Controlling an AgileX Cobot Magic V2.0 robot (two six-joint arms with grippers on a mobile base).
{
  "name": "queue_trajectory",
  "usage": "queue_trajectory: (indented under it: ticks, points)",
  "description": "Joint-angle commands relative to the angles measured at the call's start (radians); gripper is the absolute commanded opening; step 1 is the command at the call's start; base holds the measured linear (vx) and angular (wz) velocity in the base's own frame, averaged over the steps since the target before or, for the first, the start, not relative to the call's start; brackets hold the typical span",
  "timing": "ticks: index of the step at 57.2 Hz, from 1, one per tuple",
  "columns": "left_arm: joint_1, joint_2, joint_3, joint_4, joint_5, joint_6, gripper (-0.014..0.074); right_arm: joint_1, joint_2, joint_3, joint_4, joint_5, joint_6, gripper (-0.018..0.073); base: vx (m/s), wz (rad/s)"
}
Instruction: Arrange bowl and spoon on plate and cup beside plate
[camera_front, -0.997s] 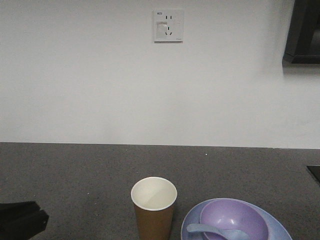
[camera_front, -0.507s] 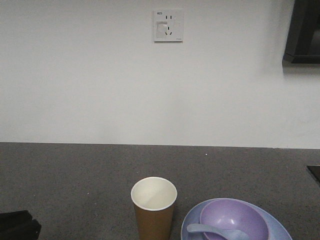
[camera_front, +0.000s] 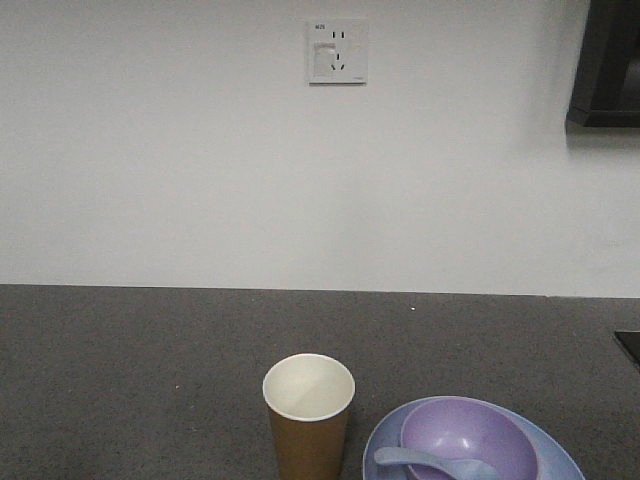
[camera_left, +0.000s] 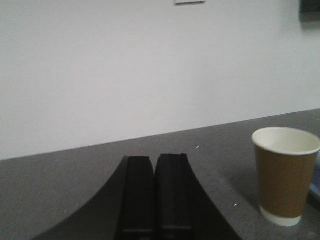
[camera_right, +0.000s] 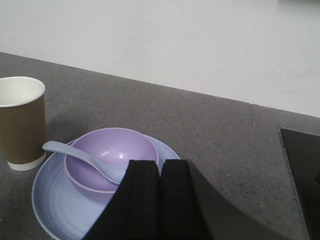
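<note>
1. Front view: cup (camera_front: 308, 412) stands upright just left of plate (camera_front: 555, 450); bowl (camera_front: 468, 438) sits on the plate, spoon (camera_front: 432, 462) rests in the bowl with its handle over the rim. Layout appears to match the task. Wall socket (camera_front: 337, 51) above the cup; its lettering is unreadable.
2. Left wrist view: left gripper (camera_left: 156, 192) fingers pressed together, holding nothing, left of the cup.
3. Right wrist view: right gripper (camera_right: 160, 197) closed, empty, in front of the plate.
</note>
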Motion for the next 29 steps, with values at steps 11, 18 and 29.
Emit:
queue_trajectory:
  ticks: [11, 18, 29]
  points:
    - [0.145, -0.316, 0.284, -0.032, -0.091, -0.002, -0.0006, -0.001, 0.008, -0.027, 0.010, -0.080, -0.011, -0.0008, 0.00, 0.00]
    - [0.145, -0.359, 0.278, -0.029, -0.035, 0.009, -0.0006, -0.001, 0.009, -0.027, 0.010, -0.079, -0.011, -0.0008, 0.00, 0.00]
    - [0.145, -0.346, 0.278, -0.031, -0.035, 0.009, -0.0006, -0.001, 0.008, -0.027, 0.010, -0.080, -0.011, -0.0008, 0.00, 0.00]
